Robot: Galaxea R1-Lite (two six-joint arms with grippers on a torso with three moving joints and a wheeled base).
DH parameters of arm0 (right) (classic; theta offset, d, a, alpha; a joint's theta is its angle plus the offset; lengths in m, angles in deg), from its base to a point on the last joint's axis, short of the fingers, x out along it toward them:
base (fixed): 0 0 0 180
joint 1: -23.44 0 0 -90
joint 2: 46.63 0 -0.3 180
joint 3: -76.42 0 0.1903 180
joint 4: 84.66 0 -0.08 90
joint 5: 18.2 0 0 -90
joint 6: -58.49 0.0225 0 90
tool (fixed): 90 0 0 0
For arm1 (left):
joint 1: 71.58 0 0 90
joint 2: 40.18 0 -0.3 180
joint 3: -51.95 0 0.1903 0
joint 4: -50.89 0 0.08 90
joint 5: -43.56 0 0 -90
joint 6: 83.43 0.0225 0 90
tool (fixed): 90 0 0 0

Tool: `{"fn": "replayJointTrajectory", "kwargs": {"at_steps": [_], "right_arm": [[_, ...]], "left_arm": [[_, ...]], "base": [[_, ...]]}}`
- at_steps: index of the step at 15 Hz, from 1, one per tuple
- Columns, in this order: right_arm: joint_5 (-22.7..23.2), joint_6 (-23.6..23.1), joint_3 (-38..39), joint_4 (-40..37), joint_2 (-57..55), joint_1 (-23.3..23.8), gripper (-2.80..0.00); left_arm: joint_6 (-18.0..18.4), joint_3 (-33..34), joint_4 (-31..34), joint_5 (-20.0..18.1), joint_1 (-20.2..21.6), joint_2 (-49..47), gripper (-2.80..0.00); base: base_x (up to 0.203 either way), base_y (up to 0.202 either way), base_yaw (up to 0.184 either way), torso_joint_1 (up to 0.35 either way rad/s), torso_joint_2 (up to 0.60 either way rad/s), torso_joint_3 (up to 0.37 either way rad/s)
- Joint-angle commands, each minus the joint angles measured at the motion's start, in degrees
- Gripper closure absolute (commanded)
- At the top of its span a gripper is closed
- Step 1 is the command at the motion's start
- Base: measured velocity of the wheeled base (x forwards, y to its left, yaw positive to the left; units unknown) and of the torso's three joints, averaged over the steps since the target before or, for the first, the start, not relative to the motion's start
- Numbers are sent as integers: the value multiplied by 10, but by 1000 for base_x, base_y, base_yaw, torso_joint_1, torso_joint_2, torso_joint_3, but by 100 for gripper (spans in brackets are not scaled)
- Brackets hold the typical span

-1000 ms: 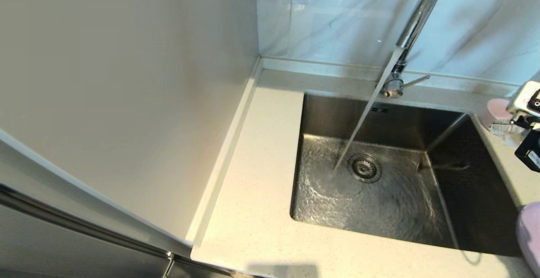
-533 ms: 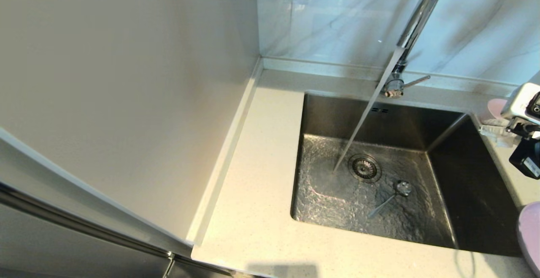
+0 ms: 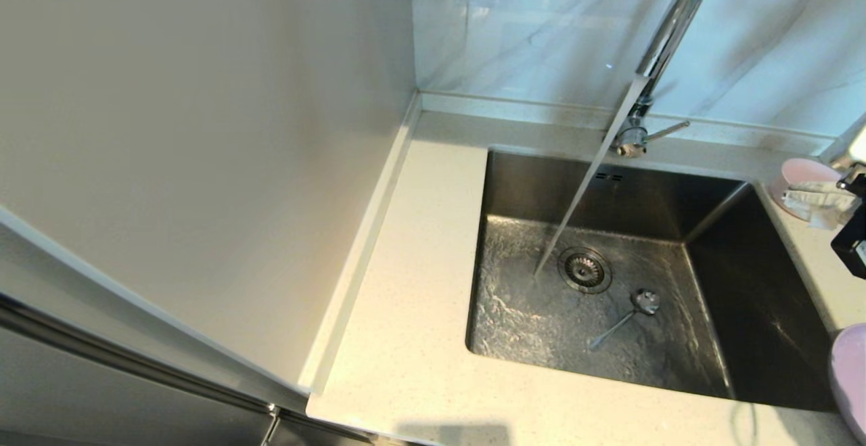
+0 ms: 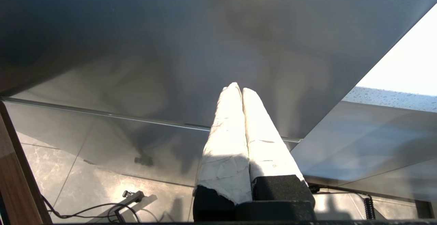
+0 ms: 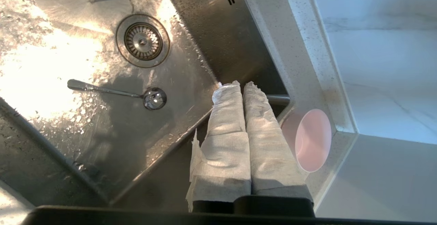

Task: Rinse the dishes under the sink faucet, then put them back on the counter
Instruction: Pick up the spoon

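Note:
Water runs from the chrome faucet into the steel sink. The silver spoon lies loose on the wet sink floor beside the drain, with its bowl end towards the back. The pink bowl stands on the counter at the sink's far right corner. An edge of the lilac plate shows at the near right. My right gripper hovers by the bowl, shut and empty. My left gripper is shut on nothing, parked in front of the steel cabinet.
A tall pale panel walls off the counter's left side, and the marble wall stands behind the faucet. The faucet's lever sticks out to the right. A steel cabinet front fills the left wrist view.
The spoon has come to rest on the sink floor, where it was a moving blur by the right wall a second ago. My right gripper has drawn back to the right, uncovering the bowl.

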Motion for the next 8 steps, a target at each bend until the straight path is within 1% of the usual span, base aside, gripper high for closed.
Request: {"fn": "replayJointTrajectory", "kwargs": {"at_steps": [1, 3, 6, 8], "right_arm": [[1, 2, 1, 0, 6, 7, 0], [1, 16, 0, 0, 5, 8, 0], [1, 52, 5, -1, 11, 9, 0], [1, 65, 4, -17, 21, 9, 0]], "left_arm": [[0, 0, 0, 0, 0, 0, 0], [0, 0, 0, 0, 0, 0, 0], [0, 0, 0, -1, 0, 0, 0], [0, 0, 0, 0, 0, 0, 0]], "base": [[0, 0, 0, 0, 0, 0], [0, 0, 0, 0, 0, 0], [0, 0, 0, 0, 0, 0], [0, 0, 0, 0, 0, 0]]}}
